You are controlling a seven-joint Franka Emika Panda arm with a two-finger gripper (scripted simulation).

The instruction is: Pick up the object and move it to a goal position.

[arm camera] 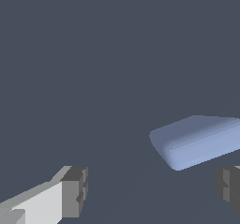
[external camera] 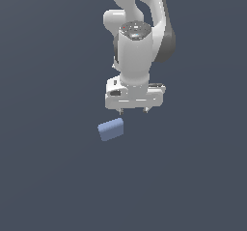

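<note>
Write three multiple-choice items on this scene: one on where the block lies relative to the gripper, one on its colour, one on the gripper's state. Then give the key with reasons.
1. Where is the block relative to the gripper in the exterior view?
A. Below it, toward the view's left
B. Clamped between the fingers
C. Far on the view's right

2. What colour is the block?
A. Red
B. Light blue
C. Green

3. What state is the gripper in?
A. Shut on the block
B. Shut on nothing
C. Open, holding nothing

Key: 1 A, the block sits lower-left of the fingertips, apart from them. 2 B, both views show pale blue. 3 C, the wrist view shows the fingers spread wide, with the block beyond them rather than between.
</note>
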